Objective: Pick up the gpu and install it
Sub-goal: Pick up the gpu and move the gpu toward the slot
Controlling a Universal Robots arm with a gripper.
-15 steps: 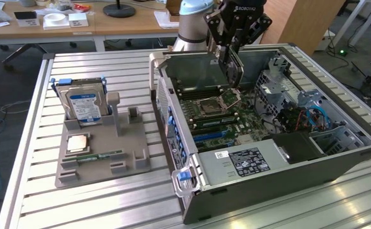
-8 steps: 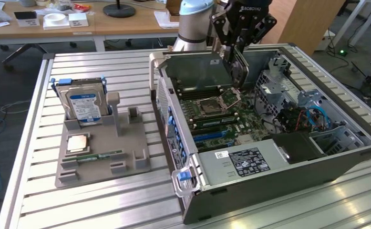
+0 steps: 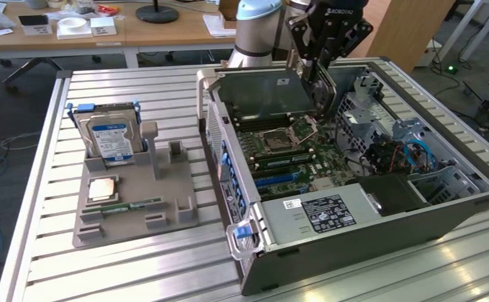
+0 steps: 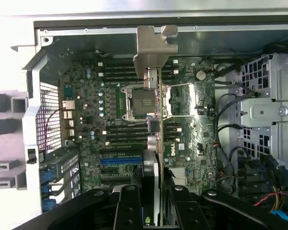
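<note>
My gripper (image 3: 318, 60) hangs over the far end of the open computer case (image 3: 329, 242), shut on the gpu (image 3: 318, 88). The card hangs from the fingers with its edge pointing down, above the motherboard (image 3: 291, 148). In the wrist view the gpu (image 4: 154, 124) is seen edge-on as a thin dark strip. Its silver end bracket (image 4: 151, 48) is at the end far from the gripper (image 4: 155, 194). Black fingers (image 4: 129, 206) press on both of its sides. The card is over the CPU socket (image 4: 134, 103) and clear of the board.
A blue expansion slot (image 4: 120, 161) lies on the board beside the card's line. Drive cages and cables (image 3: 404, 151) fill the case's right side in the exterior view. On the exterior view's left a grey holder (image 3: 173, 189) carries a hard drive (image 3: 110, 138), a CPU (image 3: 102, 187) and a memory stick (image 3: 131, 206).
</note>
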